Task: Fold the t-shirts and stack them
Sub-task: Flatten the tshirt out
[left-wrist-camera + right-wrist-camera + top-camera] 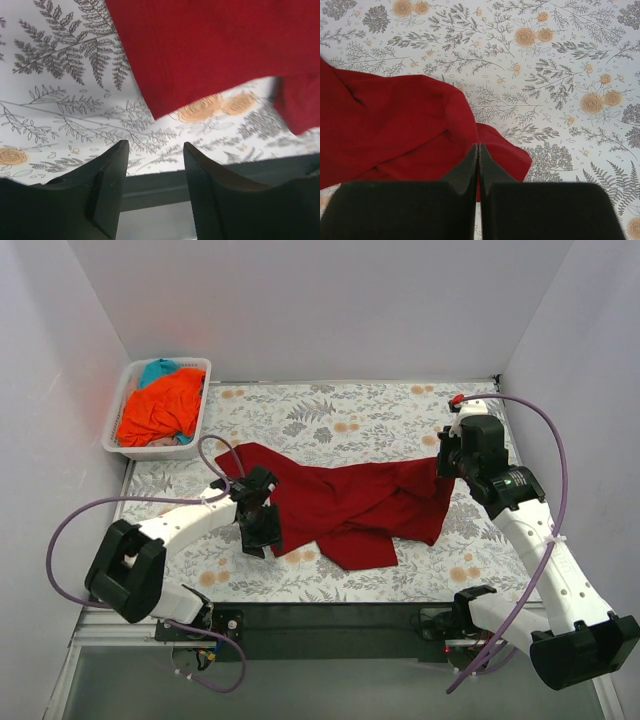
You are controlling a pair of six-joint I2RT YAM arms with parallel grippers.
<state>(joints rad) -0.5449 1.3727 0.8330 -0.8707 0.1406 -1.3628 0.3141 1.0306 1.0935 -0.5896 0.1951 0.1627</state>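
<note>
- The red shirt (350, 505) is lying crumpled and unfolded across the middle of the bench (350, 405) — no fold is showing yet.
- The orange shirt (160, 410) and teal shirt (158, 370) are sitting bunched in the basket (130, 448) at the far left, well apart from it.
- The left gripper (155, 150) is hovering released by the red shirt's near-left edge, holding nothing.
- The right gripper (478, 147) is sitting clenched at the shirt's right end — whether it is pinching cloth I cannot tell.
- By my reading the task is barely beginning: all three folds and the stacking are waiting to be done.
</note>
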